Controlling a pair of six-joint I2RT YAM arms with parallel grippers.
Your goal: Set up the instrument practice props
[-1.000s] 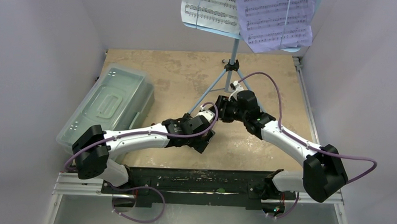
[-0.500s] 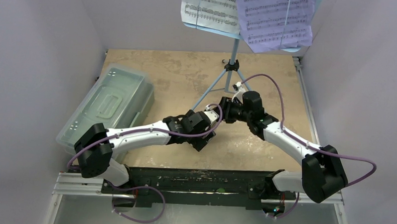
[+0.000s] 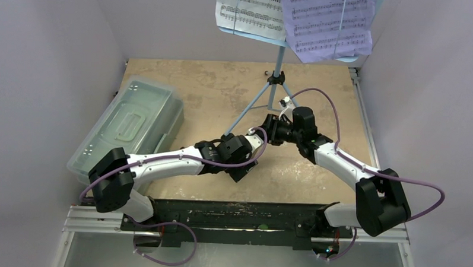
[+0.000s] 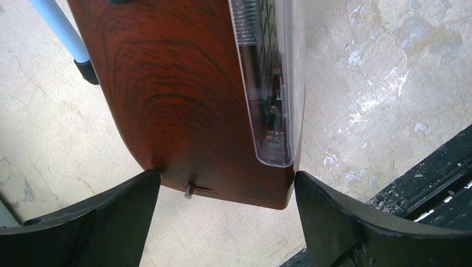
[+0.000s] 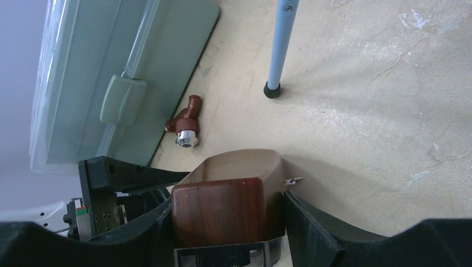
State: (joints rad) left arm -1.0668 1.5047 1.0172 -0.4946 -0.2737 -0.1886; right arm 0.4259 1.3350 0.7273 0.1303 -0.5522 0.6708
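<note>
Both arms reach in from the near edge and meet at mid-table (image 3: 194,84).

Left gripper (image 4: 225,183): jaws wide, straddling the base of the metronome (image 4: 178,100). Each fingertip sits at a bottom corner of the brown body. Cannot tell whether they press on it.

Right gripper (image 5: 225,218): fingers closed against both sides of the metronome's narrow top, holding it. The clear cover (image 4: 267,83) is on its face.

Just beyond, a small brown key-like part (image 5: 185,125) with a silver end lies on the table, against the edge of the clear lidded box (image 3: 130,121) at the left.

Farther back stands the light-blue music stand (image 3: 276,81), one black-tipped leg near the metronome. Its desk at the far edge carries a white page (image 3: 250,12) and a lilac page (image 3: 327,24).
</note>
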